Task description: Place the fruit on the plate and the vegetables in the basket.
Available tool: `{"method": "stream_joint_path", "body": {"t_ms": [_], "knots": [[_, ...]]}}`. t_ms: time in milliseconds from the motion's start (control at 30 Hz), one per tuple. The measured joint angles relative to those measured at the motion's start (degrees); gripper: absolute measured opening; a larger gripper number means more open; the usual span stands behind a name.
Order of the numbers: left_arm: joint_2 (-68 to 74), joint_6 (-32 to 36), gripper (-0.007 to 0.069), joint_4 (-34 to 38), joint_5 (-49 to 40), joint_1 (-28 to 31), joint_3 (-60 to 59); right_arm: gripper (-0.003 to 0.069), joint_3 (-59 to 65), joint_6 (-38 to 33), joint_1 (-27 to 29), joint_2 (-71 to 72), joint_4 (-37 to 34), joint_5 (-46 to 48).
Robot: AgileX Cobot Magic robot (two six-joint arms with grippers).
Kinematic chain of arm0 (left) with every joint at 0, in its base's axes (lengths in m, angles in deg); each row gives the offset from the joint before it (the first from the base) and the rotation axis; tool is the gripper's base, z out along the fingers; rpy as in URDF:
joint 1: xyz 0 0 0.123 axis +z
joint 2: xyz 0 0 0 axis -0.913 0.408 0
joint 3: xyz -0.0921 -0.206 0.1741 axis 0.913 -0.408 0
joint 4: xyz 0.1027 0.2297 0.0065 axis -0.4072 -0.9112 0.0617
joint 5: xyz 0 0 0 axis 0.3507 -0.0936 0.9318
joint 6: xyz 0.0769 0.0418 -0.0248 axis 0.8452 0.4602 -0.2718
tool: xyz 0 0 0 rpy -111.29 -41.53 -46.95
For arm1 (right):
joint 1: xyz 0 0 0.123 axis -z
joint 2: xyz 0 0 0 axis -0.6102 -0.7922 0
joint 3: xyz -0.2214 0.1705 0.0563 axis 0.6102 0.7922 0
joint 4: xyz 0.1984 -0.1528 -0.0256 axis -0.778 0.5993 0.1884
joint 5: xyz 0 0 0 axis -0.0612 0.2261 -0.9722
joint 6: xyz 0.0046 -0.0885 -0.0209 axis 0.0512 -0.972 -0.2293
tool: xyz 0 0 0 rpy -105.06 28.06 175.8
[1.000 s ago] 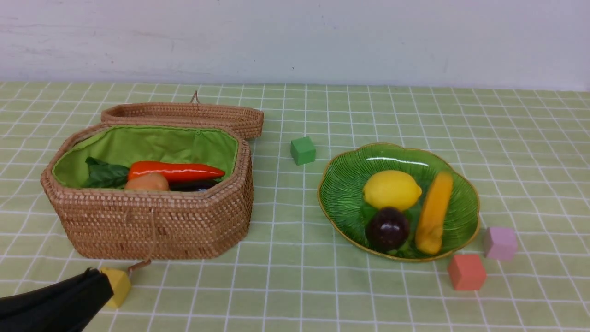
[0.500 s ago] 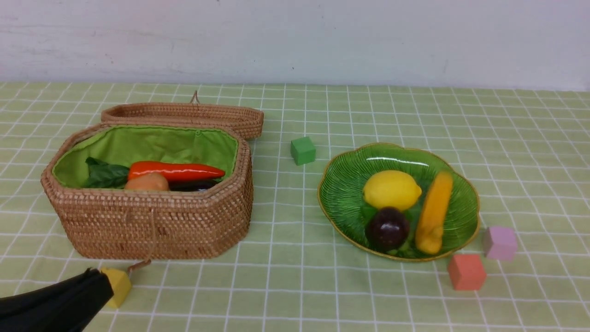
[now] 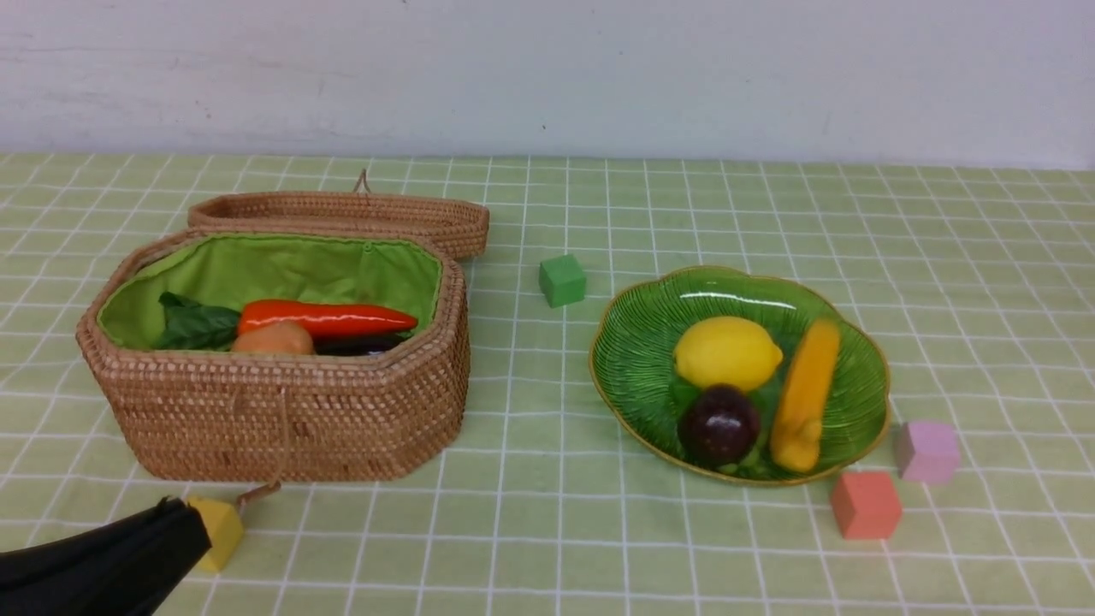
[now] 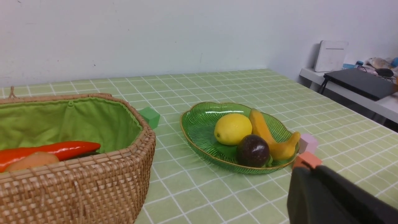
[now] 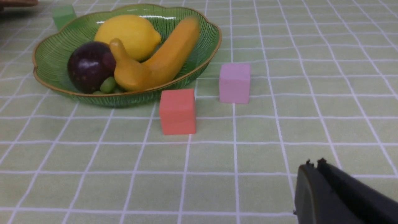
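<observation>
Both hands closed, empty: left hand (image 3: 184,522) near basket (image 3: 282,419); right hand (image 5: 311,174) near plate (image 5: 46,77).

Rear wall (image 3: 547,77): plain white, faintly scuffed, evenly lit. Table (image 3: 984,282): covered by a pale green cloth with a white grid, running to the wall. Right of the table, well apart: a white side shelf (image 4: 367,102) carrying a dark flat case, possibly a laptop (image 4: 360,82), and a white box (image 4: 330,56).
</observation>
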Motion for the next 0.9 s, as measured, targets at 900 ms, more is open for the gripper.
{"method": "stream_joint_path", "body": {"t_ms": [900], "knots": [[0.0, 0.0, 0.0001, 0.0, 0.1, 0.0, 0.0, 0.0015, -0.1, 0.0, 0.0, 0.0, -0.4, 0.6]]}}
